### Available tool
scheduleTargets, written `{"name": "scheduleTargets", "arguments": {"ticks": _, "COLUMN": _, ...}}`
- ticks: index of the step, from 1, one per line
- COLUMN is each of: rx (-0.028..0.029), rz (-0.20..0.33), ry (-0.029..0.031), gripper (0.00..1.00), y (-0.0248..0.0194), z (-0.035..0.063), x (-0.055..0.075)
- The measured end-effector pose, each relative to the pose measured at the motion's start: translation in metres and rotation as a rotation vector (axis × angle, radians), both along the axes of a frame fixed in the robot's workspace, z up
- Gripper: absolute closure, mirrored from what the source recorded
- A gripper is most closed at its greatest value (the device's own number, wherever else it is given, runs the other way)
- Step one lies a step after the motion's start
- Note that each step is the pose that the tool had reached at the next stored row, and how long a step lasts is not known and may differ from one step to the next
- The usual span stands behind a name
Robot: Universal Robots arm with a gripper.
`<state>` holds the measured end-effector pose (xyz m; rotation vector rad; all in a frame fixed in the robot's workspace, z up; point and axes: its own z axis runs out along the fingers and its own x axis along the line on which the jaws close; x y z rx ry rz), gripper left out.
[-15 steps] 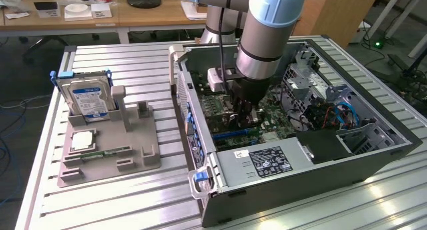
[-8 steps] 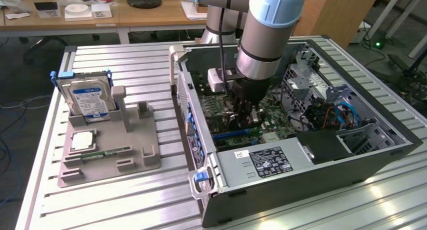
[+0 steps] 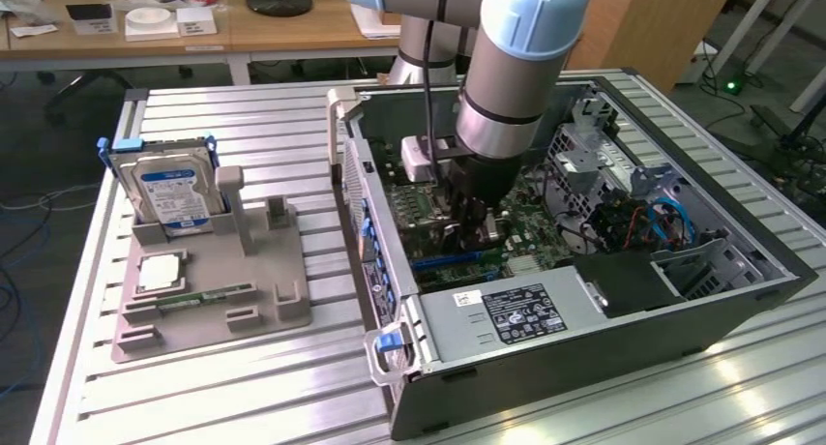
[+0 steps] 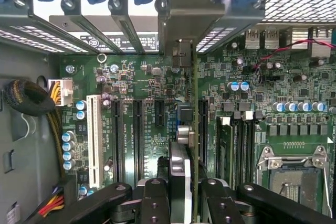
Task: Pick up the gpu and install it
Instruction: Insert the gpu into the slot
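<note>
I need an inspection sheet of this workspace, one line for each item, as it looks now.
surface: slatted metal table bearing a grey fixture and an open computer case
job's things: gpu edge-on over the motherboard slots, between the jaws
clutter: hard drive, memory stick and chip on the fixture
grippers: jaws closed on the gpu, inside the case
cables: yellow and black bundle beside the motherboard; blue cables in the case
surroundings: wooden desks behind the table
</note>
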<state>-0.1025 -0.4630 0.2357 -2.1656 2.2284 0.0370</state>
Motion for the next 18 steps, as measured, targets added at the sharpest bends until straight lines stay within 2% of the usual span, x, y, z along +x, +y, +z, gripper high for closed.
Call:
{"name": "scheduleTargets", "arguments": {"ticks": 13, "rx": -0.0012, "rz": 0.0, "ry": 0.0, "gripper": 0.72, "y": 0.0001, "z": -0.0017, "x": -0.0006}}
{"name": "scheduleTargets", "arguments": {"ticks": 15, "rx": -0.0051, "rz": 0.0, "ry": 0.0001, "gripper": 0.72, "y": 0.0001, "z": -0.0021, "x": -0.0006}}
{"name": "scheduleTargets", "arguments": {"ticks": 18, "rx": -0.0169, "rz": 0.0, "ry": 0.0, "gripper": 0.72, "y": 0.0005, "z": -0.0026, "x": -0.0006}}
